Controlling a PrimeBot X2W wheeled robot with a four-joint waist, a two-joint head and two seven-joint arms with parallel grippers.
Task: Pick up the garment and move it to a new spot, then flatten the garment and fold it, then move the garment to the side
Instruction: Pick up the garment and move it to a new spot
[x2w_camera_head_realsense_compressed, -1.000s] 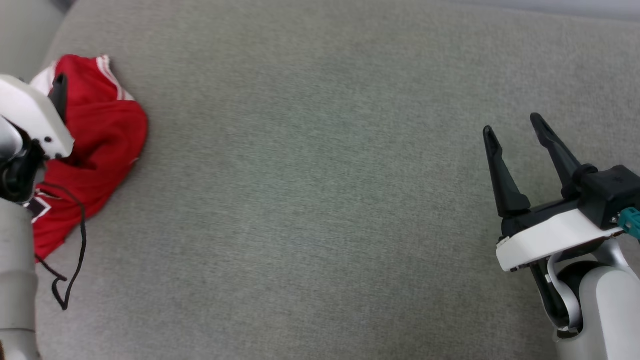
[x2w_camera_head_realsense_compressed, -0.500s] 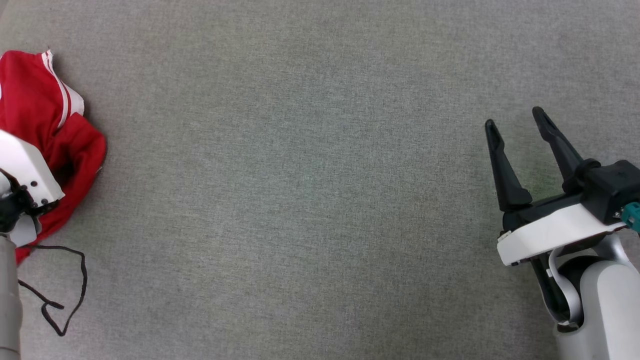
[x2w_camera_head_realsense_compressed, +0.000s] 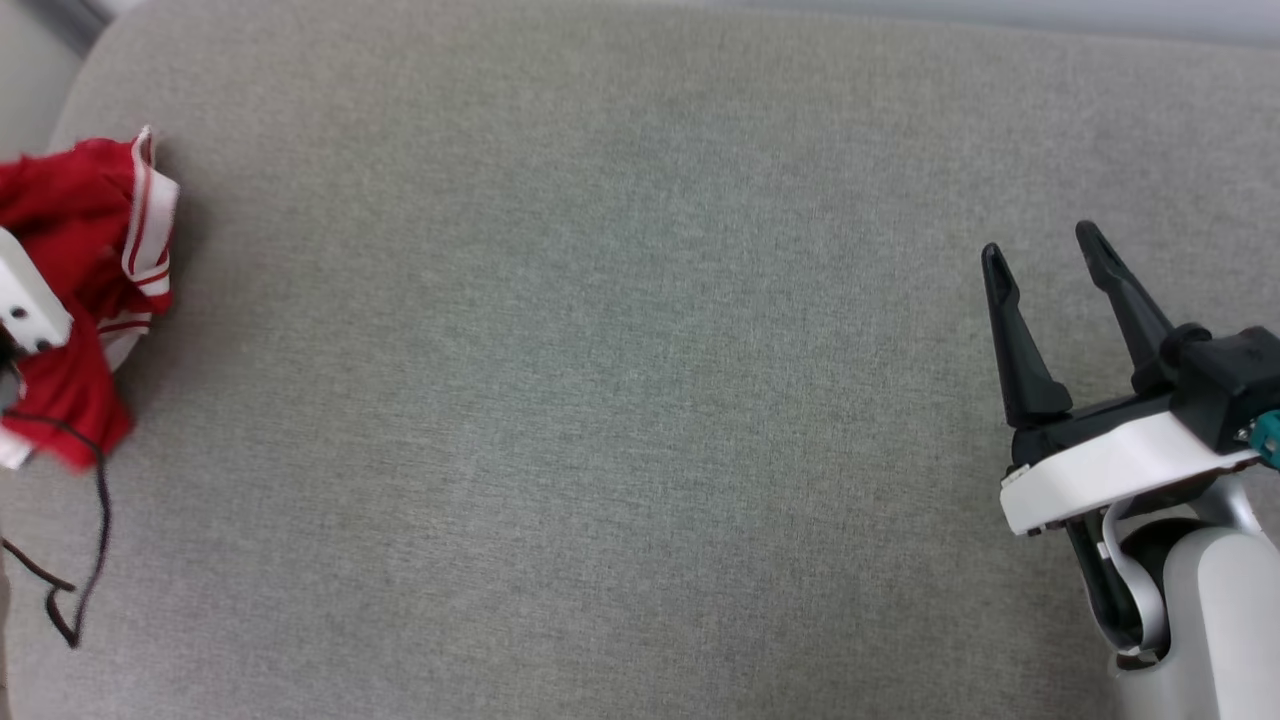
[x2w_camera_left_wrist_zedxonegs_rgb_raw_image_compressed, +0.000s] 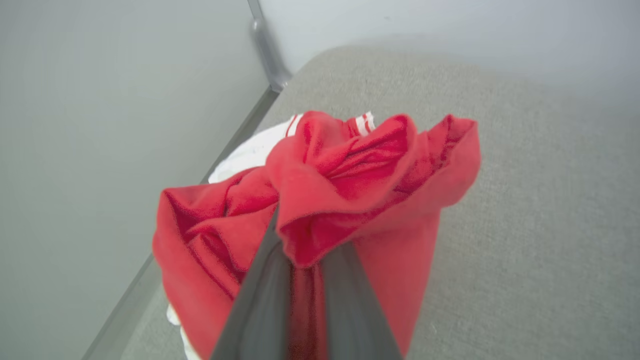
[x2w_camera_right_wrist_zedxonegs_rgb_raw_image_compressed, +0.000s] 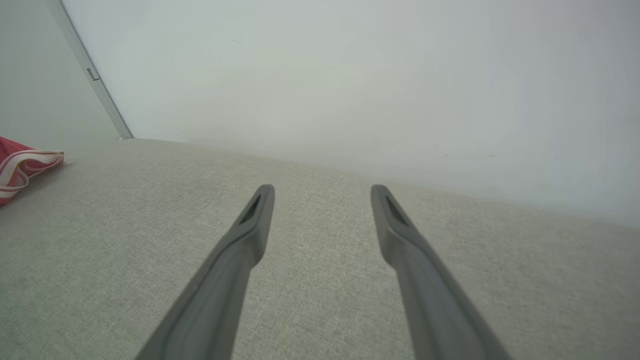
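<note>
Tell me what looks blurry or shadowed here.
Head view: the grey woven cushion is sharp, while the red shirt with white striped trim smears at its lower hem and casts a soft shadow rightward. Left wrist view: the left gripper pinching the shirt is out of focus. Right wrist view: the open right gripper looks soft; no glare.
</note>
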